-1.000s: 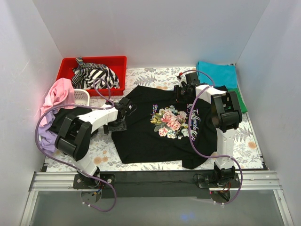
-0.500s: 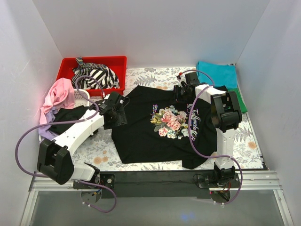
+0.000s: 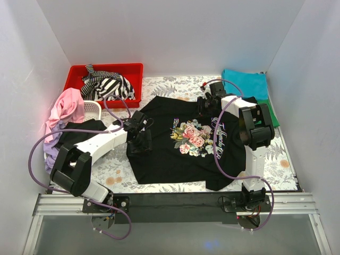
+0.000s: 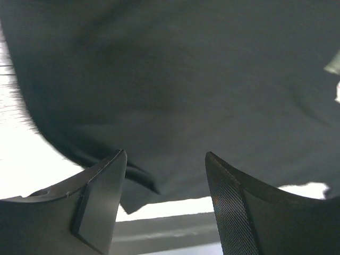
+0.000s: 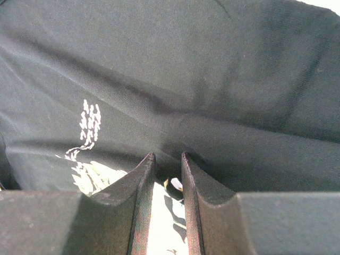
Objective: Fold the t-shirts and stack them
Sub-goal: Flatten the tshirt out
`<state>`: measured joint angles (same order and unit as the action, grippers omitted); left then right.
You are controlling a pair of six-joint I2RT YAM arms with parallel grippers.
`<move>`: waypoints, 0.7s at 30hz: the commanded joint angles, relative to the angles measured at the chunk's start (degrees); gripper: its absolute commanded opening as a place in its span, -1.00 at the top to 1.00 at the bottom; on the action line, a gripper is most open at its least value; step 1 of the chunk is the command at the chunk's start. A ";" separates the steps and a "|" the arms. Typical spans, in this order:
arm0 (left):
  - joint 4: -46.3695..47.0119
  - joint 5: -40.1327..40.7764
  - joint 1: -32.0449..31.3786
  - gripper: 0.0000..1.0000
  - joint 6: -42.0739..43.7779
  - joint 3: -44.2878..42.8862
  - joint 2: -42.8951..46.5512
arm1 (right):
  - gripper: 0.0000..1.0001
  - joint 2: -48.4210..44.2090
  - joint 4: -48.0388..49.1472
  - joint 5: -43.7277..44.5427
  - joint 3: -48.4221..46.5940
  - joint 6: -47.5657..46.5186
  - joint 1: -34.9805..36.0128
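Limp black rose-print cloth t-shirt (image 3: 180, 151): right gripper (image 5: 168, 155) jaws slightly open just over it; left gripper (image 4: 164, 154) jaws spread, likely best hold the left sleeve hem.

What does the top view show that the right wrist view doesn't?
Top only: the red bin holding a striped tee, a pink tee, a teal tee, and the left gripper near the black tee's left edge. Right wrist only: the right gripper up close, jaws nearly together, empty just over the tee by its print. Both: the black tee and its pale lettering.
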<state>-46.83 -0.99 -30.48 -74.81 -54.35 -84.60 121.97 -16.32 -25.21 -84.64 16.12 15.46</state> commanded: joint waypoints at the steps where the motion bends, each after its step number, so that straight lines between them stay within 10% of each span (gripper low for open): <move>1: 4.81 -11.03 -0.54 -0.19 0.27 0.73 0.93 | 0.33 -1.12 -2.23 2.45 1.41 -1.62 -0.08; 21: -22.85 9.69 -2.66 -0.20 -8.68 2.49 8.04 | 0.33 -0.16 -1.97 1.83 1.58 -1.62 0.00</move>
<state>-60.73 2.26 -32.86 -79.55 -50.06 -80.34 121.86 -16.32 -25.26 -84.51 16.10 15.46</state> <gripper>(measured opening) 0.598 0.337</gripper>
